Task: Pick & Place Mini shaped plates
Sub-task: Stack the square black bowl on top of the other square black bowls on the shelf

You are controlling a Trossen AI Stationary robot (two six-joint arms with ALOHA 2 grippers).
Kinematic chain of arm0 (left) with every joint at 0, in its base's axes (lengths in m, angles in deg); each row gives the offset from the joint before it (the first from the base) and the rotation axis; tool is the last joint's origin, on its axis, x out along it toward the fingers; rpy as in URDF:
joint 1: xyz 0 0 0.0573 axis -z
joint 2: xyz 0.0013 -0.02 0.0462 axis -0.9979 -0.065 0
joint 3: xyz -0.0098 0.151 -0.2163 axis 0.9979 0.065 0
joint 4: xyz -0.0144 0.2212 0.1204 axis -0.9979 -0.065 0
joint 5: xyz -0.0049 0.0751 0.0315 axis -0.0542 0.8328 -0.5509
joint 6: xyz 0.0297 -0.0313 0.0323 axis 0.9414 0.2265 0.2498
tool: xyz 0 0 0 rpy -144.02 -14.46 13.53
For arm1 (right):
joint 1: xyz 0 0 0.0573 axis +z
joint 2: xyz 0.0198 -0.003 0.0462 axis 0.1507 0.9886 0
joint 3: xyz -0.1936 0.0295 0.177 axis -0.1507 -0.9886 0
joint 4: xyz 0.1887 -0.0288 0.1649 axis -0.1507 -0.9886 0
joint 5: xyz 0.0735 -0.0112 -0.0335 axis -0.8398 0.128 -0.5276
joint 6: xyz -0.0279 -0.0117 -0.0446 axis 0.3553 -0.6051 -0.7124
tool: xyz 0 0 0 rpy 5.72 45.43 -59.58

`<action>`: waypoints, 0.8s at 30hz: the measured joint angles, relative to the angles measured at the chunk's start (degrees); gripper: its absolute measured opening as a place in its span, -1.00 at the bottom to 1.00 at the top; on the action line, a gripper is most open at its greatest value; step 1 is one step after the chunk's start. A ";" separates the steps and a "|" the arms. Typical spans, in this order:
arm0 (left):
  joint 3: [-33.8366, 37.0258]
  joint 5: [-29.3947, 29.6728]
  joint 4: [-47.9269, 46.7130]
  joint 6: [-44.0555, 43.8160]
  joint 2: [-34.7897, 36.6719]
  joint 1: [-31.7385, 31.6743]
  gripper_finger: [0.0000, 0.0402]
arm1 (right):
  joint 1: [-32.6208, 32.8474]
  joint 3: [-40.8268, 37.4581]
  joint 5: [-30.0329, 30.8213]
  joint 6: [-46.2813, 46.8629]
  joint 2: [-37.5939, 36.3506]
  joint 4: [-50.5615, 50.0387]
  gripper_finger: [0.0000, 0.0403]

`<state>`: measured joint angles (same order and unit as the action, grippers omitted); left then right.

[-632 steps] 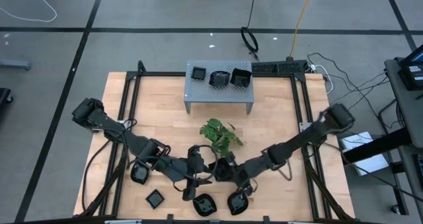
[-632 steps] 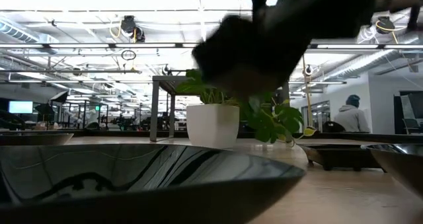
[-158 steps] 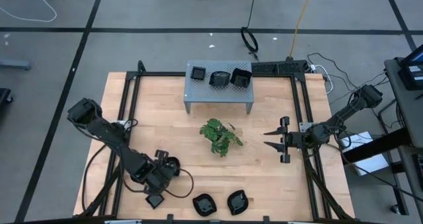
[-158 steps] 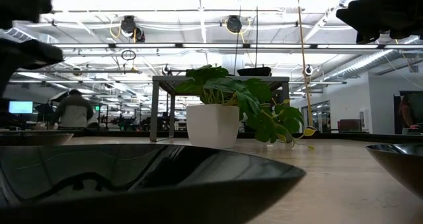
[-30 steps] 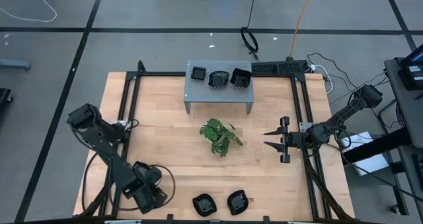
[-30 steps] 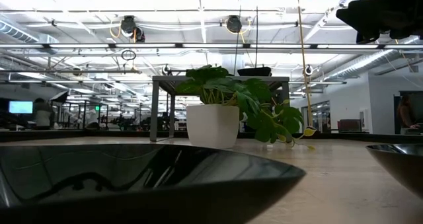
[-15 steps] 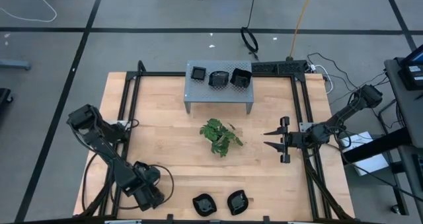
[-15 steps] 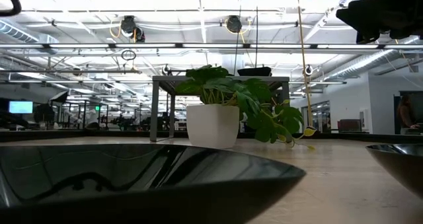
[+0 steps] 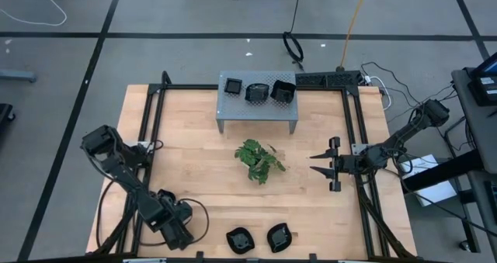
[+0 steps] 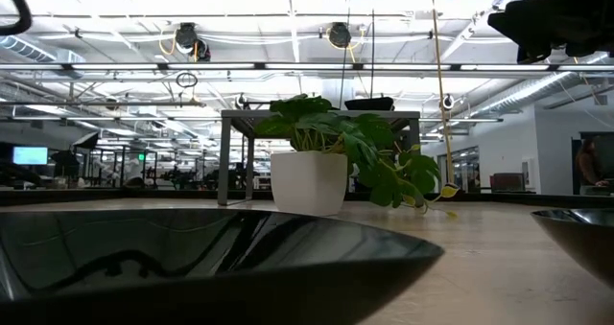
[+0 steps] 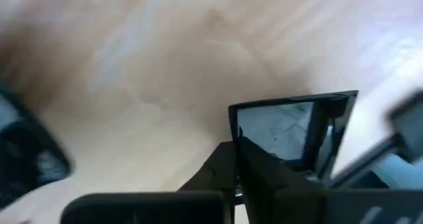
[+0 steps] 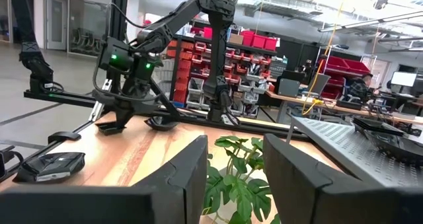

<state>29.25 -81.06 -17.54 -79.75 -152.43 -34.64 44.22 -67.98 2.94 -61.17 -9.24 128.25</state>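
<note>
The left hand (image 9: 178, 233) sits low at the near left corner of the pale wooden worktop (image 9: 194, 162). In the left wrist view its dark fingers (image 11: 264, 174) pinch the rim of a small glossy black square plate (image 11: 291, 128), lifted a little above the wood.

Two more glossy black mini plates, one wavy-rimmed (image 9: 240, 239) and one roundish (image 9: 279, 237), lie side by side at the near edge, just to the right of that hand. Three others (image 9: 257, 91) rest in a row on the grey perforated metal stand (image 9: 256, 109) at the far side of the worktop. A green leafy sprig (image 9: 258, 158) stands mid-worktop, between the stand and the near pair.

The right hand (image 9: 314, 163) hovers at the right edge of the worktop, well apart from every plate, fingers (image 12: 297, 178) spread and pointing toward the sprig.
</note>
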 joint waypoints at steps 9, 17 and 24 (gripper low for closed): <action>-0.55 1.49 1.42 6.07 3.79 -5.28 -0.98 | 0.00 0.00 0.00 -0.01 0.00 0.00 -0.33; -0.55 15.68 -3.89 16.65 13.04 -16.36 -0.98 | 0.00 0.00 -0.02 0.00 -0.01 0.00 -0.33; -0.58 26.51 -5.62 33.78 18.34 -32.76 -0.97 | 0.00 -0.02 -0.01 -0.02 0.00 0.00 -0.33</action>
<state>28.67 -54.55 -23.16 -45.97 -134.08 -67.40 44.22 -68.00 2.93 -61.19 -9.24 128.25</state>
